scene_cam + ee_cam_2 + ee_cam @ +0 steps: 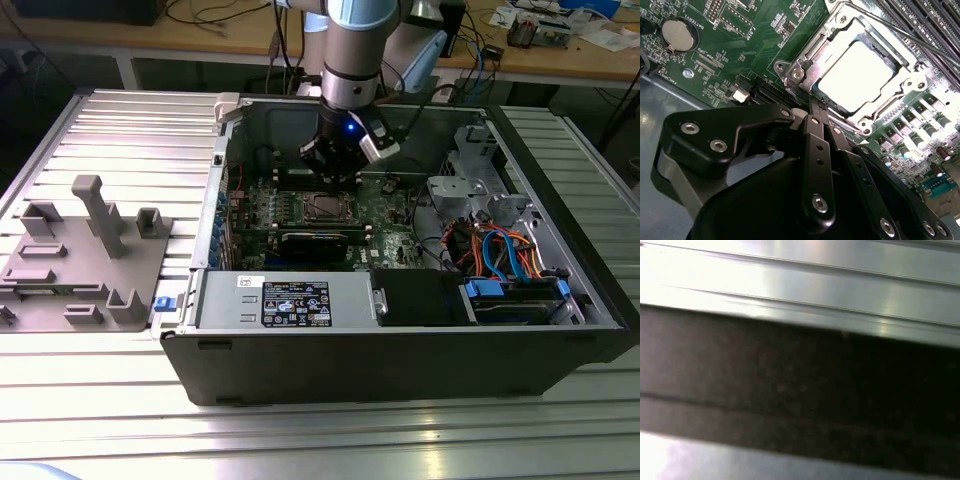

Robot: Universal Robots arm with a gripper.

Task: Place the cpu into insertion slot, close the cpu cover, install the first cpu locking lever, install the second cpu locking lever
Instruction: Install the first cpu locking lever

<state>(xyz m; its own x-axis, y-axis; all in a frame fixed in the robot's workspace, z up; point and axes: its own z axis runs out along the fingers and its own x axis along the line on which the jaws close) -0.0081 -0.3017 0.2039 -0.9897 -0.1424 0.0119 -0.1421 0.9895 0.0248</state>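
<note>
My gripper point(821, 107) has its fingers pressed together, touching the corner of the cover point(860, 35), which lies flat over the cpu point(856, 75).

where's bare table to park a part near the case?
Ribbed table behind the grey fixture block, and the front strip before the case, look bare. Inside is crowded: tool over the cpu, cable bundle toward the exterior view's right.
</note>
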